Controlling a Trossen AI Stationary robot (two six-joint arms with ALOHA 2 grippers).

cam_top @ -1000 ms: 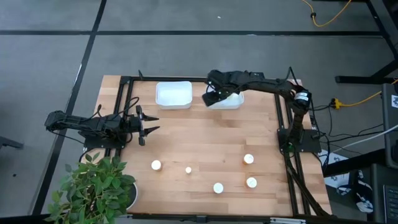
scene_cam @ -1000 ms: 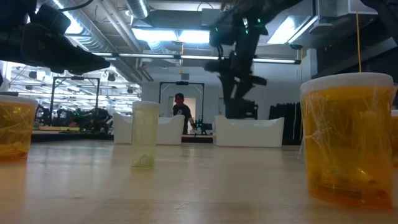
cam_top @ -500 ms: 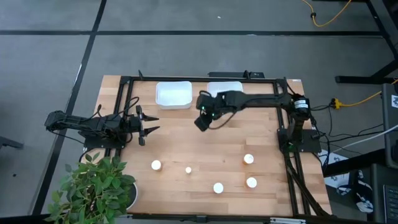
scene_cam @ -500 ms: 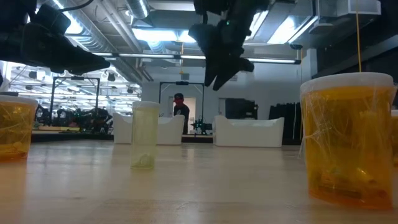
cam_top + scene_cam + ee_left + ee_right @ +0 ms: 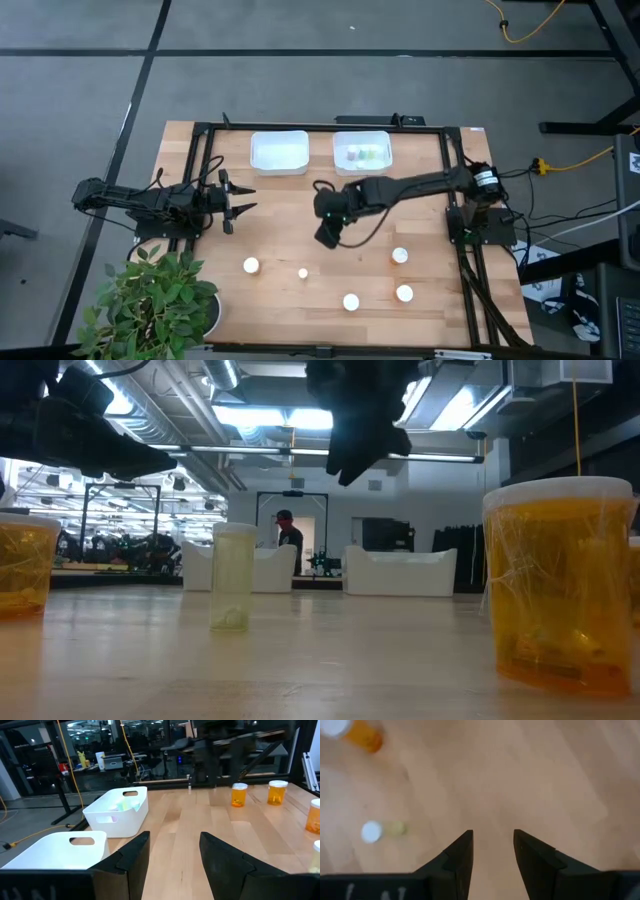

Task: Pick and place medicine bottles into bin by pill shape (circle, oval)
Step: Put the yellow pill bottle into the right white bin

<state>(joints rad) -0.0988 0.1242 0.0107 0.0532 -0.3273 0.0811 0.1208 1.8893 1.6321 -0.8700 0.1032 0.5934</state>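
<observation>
Hovering over bare table mid-board, the right gripper (image 5: 327,236) shows fingers parted, empty; left gripper (image 5: 243,198) waits, fingers spread.

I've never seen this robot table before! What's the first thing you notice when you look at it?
The long right arm stretching out over the middle of the wooden table, its right gripper empty and hanging over bare wood. Next come the five white-capped medicine bottles scattered along the near edge, and the two white bins at the far edge. The left gripper waits at the table's left side.
</observation>
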